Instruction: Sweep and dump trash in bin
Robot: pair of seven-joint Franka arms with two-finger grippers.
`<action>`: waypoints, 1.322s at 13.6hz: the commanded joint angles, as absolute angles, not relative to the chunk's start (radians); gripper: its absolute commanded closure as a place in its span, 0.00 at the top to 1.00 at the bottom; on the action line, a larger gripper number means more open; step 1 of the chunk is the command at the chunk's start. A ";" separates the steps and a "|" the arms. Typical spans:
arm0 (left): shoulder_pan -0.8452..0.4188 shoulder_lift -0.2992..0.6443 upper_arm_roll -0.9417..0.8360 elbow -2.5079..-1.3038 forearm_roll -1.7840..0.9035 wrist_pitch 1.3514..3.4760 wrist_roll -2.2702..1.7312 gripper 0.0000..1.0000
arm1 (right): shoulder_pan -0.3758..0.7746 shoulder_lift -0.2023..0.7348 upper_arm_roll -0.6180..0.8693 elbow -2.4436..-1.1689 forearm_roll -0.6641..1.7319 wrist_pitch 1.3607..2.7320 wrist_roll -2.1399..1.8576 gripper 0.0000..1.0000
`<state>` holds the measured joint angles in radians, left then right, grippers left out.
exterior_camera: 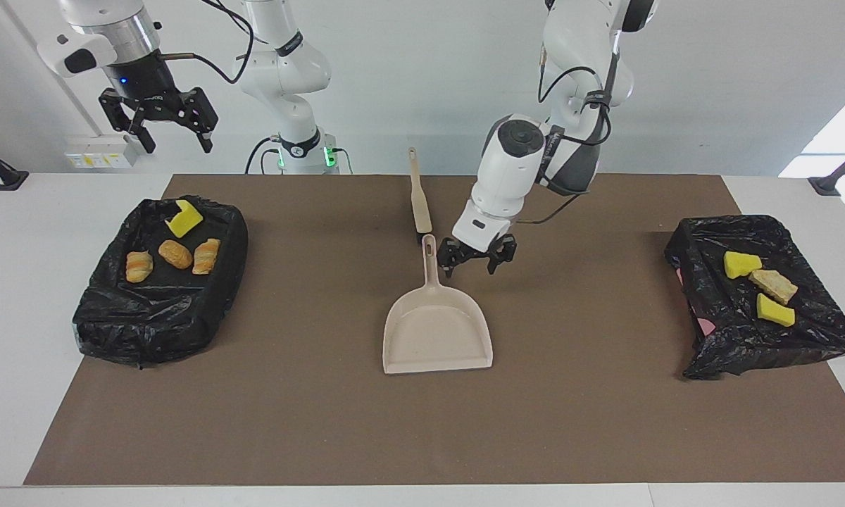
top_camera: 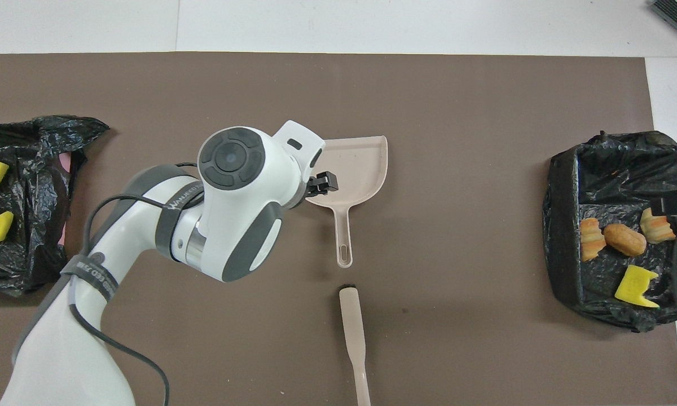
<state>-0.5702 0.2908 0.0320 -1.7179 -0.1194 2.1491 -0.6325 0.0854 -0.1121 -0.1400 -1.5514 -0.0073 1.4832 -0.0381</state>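
Brown mat [exterior_camera: 324, 422]: trash [exterior_camera: 174, 252] in bins, well apart from left jaws [exterior_camera: 477, 258].

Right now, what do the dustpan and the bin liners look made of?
Dustpan: probably rigid plastic, beige, matte, with a moulded rim and a hanging slot in the handle. Bin liners: thin black plastic film, glossy and crinkled, judging by the wrinkles and highlights.

I count two black-lined bins [exterior_camera: 162, 282] [exterior_camera: 757, 296], seven trash pieces: four in one [exterior_camera: 176, 253], three in the other [exterior_camera: 759, 285]. One dustpan [exterior_camera: 436, 331], one brush [exterior_camera: 418, 193], two arms.
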 commanded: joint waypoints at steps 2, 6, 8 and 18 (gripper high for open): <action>-0.448 0.255 0.034 -1.657 -0.123 2.016 -0.475 1.00 | 0.080 -0.130 -0.133 -1.566 -0.008 1.471 -0.034 1.00; -0.310 0.253 0.035 -1.566 -0.121 1.855 -0.271 1.00 | 0.081 -0.129 -0.133 -1.565 -0.008 1.474 -0.032 1.00; -0.244 0.255 0.038 -1.533 -0.121 1.761 -0.169 1.00 | 0.081 -0.130 -0.133 -1.566 -0.002 1.470 -0.034 1.00; -0.071 0.016 0.044 -1.630 -0.100 1.629 0.118 1.00 | 0.081 -0.132 -0.132 -1.566 0.000 1.463 -0.034 1.00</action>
<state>-0.0727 0.0926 0.0488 -1.5524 -0.1171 1.6243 0.0997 0.0859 -0.1121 -0.1384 -1.5514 -0.0066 1.4832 -0.0381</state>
